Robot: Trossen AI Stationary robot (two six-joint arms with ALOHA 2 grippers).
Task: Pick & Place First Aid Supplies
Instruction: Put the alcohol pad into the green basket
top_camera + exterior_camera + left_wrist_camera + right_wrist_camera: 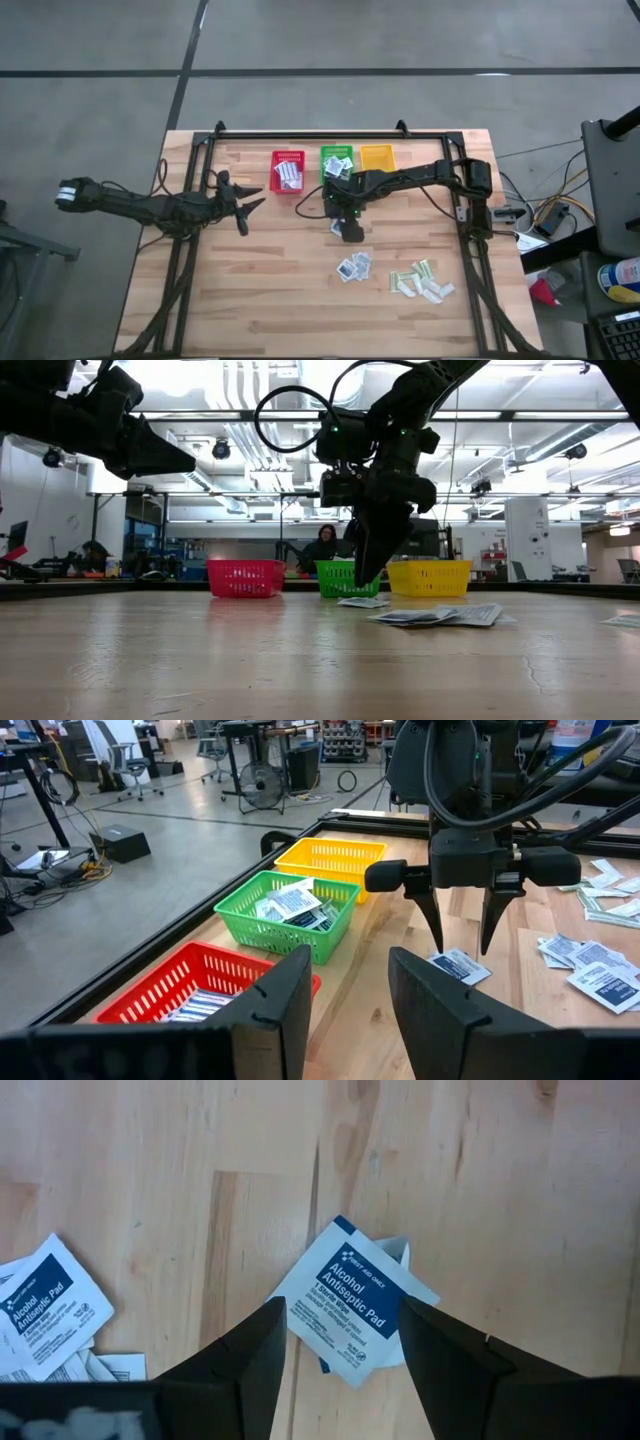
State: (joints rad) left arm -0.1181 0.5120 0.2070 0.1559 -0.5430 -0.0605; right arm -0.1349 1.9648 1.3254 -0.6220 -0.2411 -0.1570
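**Right gripper poised over an alcohol pad**

Now, closest to my right wrist camera, I see the right gripper [335, 1345] with its two dark fingers spread wide, straddling a square white-blue alcohol pad packet [352, 1303] that lies flat on the wooden table [450, 1170]. The fingers are not holding it; in the left wrist view their tips hang just above that packet [458, 966], one on each side. A second small packet peeks out from under it.

I take the green basket [336, 159] as my landmark. The right gripper [349, 226] hangs in front of the basket, toward the near edge of the table. Further from the basket in the same direction lies a small cluster of square white-blue packets [353, 267], and beside that, toward the right arm's side, a scatter of pale green-beige strips [421, 280].

The green basket itself holds several white-blue packets [290, 906]. The red basket [288, 171] stands just beside it on the left arm's side and holds white packets with blue stripes [290, 176]; the yellow basket [377, 157] stands just beside it on the other side.

The left gripper [245, 203] waits well to the left of the red basket, above the table, its fingers [270, 1010] partly open and gripping nothing.

Beyond the baskets, in the low view, a person [322, 548] sits in the room behind the table.
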